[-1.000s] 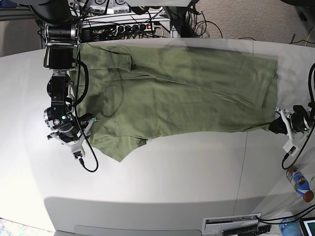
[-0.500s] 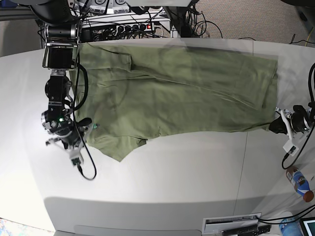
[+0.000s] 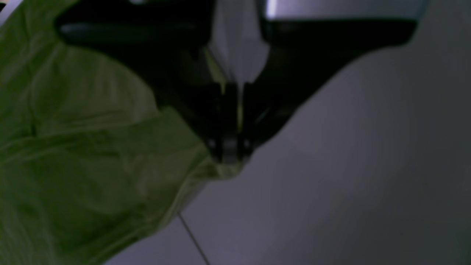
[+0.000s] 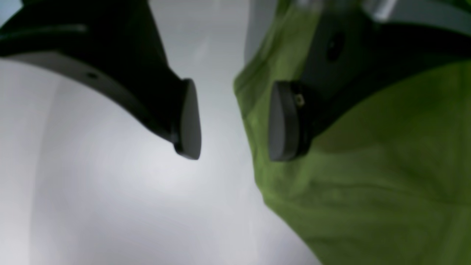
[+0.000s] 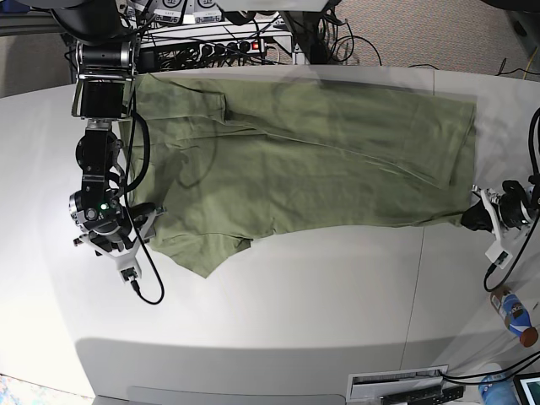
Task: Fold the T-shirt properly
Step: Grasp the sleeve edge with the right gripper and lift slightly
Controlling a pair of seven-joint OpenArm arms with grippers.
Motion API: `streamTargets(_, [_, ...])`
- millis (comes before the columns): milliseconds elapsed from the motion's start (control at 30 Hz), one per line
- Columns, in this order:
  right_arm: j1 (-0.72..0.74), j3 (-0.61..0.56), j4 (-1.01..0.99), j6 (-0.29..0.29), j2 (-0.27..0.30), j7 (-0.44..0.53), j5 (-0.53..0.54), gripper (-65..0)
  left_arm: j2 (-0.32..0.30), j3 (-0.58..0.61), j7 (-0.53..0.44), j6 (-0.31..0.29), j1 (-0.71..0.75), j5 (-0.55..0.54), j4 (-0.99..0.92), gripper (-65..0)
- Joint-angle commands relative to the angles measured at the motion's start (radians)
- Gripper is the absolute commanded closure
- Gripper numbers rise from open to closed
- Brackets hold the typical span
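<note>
**A:** Where are your end effectors right now?

**B:** Your left end effector [image 3: 230, 152] is pinched together on a corner of the T-shirt [image 5: 312, 160]. The left wrist view shows a sliver of green cloth between the pads and a small bunch poking out under the tips. Your right end effector [image 4: 233, 119] is spread wide with nothing between the pads [image 4: 189, 119]. It sits over the shirt's edge: one pad above bare worktop [image 4: 92, 184], the other above cloth.

**A:** And the shirt?

**B:** It lies spread across the far half of the worktop, rumpled, with one sleeve pointing toward the near edge.

**A:** What does each view add?

**B:** The base view gives you the layout: right end effector [image 5: 126, 240] by the sleeve end, left end effector [image 5: 472, 218] at the opposite end of the shirt. It won't show you the jaw gaps. The wrist views do, but they're blurred and show only a patch of cloth each.
</note>
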Motion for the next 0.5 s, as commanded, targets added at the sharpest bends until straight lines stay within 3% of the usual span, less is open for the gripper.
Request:
streamTargets(0, [0.027,0.004,0.014,-0.005,0.011,0.008,0.003,-31.1,-0.025,-0.008,-0.022,-0.001,-0.021,-0.006,0.01,0.0])
streamTargets(233, [0.025,0.01,0.011,-0.005,0.012,0.005,-0.004,-31.1,-0.025,-0.008,-0.026,-0.001,-0.013,-0.007,0.01,0.0])
streamTargets(367, [0.026,0.097,-0.078,-0.003,0.012,0.009,0.122,-31.1,-0.025,-0.008,-0.026,-0.001,-0.007,-0.007,0.01,0.0])
streamTargets(467, [0.028,0.177,-0.156,0.013,0.012,0.039,0.156,-31.1,-0.025,-0.008,-0.026,-0.001,-0.005,-0.007,0.01,0.0])
